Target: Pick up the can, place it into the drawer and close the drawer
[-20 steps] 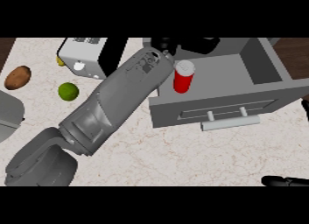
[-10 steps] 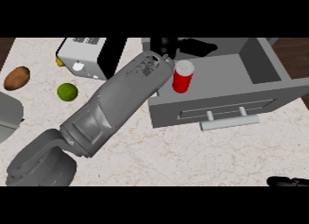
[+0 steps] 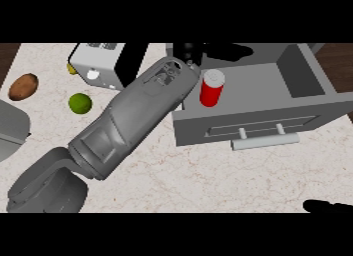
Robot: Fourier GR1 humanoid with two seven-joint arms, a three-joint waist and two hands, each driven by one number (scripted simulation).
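The can (image 3: 212, 88) stands upright inside the open drawer (image 3: 282, 95), near its left wall, so the placing step looks done or nearly done and closing the drawer is what remains. The left forearm stretches diagonally from the lower left of the view up to the drawer's back left corner. The left robot hand (image 3: 188, 51) shows only as dark fingers past the wrist, just beside the can's top; whether those fingers are open or curled cannot be told, nor whether they touch the can. The right robot hand (image 3: 332, 207) shows only as a dark shape at the lower right edge, and its state cannot be told either.

As a judgement, the next move calls for the left arm to clear the drawer without tipping the tall, narrow can, and then for a push on the drawer front (image 3: 260, 125), which carries a pale bar handle (image 3: 262, 141).

The can is a smooth red cylinder with a pale top. The drawer is a plain grey box with flat walls and sharp corners. The counter (image 3: 208, 175) has a light speckled, stone-like surface. To the left sit a boxy white toaster (image 3: 98, 65), a round green lime (image 3: 80, 103) and an oval brown potato (image 3: 23, 86).
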